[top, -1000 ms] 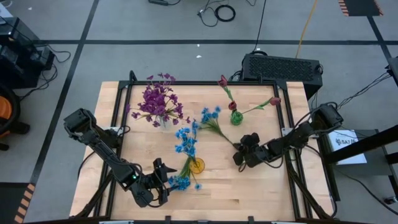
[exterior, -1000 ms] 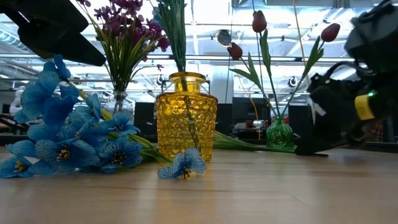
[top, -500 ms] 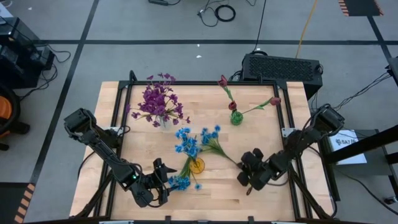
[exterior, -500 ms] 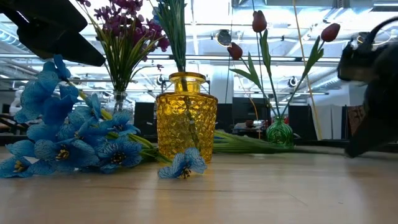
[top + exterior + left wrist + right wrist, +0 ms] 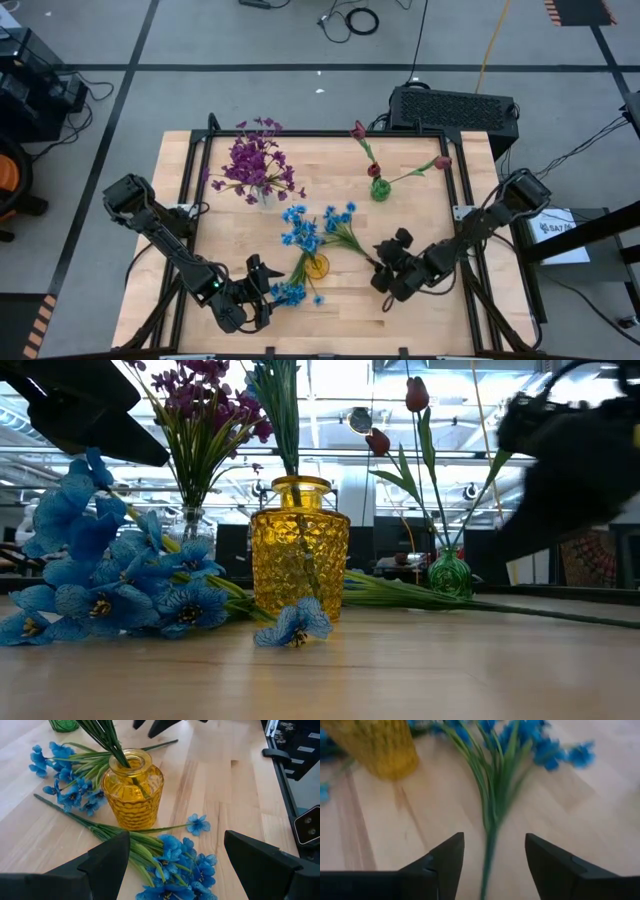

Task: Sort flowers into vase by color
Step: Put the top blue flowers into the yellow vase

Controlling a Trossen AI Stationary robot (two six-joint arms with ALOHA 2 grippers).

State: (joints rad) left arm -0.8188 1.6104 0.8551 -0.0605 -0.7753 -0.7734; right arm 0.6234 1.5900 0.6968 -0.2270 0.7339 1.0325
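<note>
Right gripper [image 5: 382,278] moved back toward blue sprig [image 5: 495,795], fingers parted (wrist view only), stem between, ungripped

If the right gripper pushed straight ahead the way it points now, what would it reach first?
Probably the loose blue sprig: its stem runs between the open right gripper fingers. The yellow vase sits off to one side.

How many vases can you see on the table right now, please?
3: a clear vase holding purple flowers at the far left, a green vase with red tulips at the far right, and a yellow vase with blue flowers near the middle front.
</note>
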